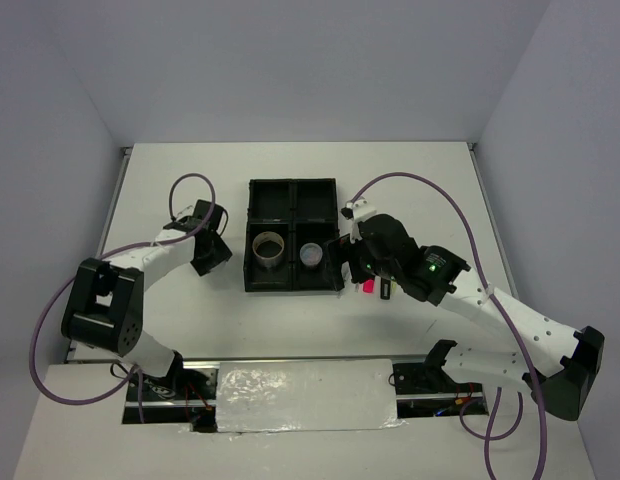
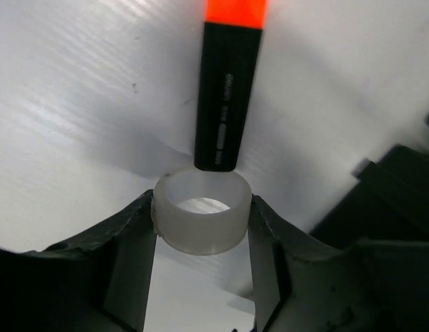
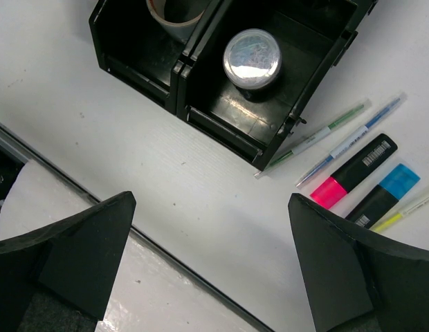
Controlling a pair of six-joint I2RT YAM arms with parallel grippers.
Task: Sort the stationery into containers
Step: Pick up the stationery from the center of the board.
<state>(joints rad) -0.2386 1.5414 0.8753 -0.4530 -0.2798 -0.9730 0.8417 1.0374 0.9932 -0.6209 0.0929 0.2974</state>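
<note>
Left tool (image 2: 203, 207) clenched a stubby frosted grey-white cylinder (image 2: 201, 228), both sides touching I think, matte orange-capped stick (image 2: 221, 104) butting it. Right tool (image 3: 211, 204) gaped wide near the edge of the glossy tray (image 3: 221, 131).

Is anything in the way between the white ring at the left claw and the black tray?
Nothing visible. The left gripper has its fingers on both sides of the white ring, and only bare table lies between it and the black tray. The orange-capped stick lies beyond the ring, not toward the tray.
</note>
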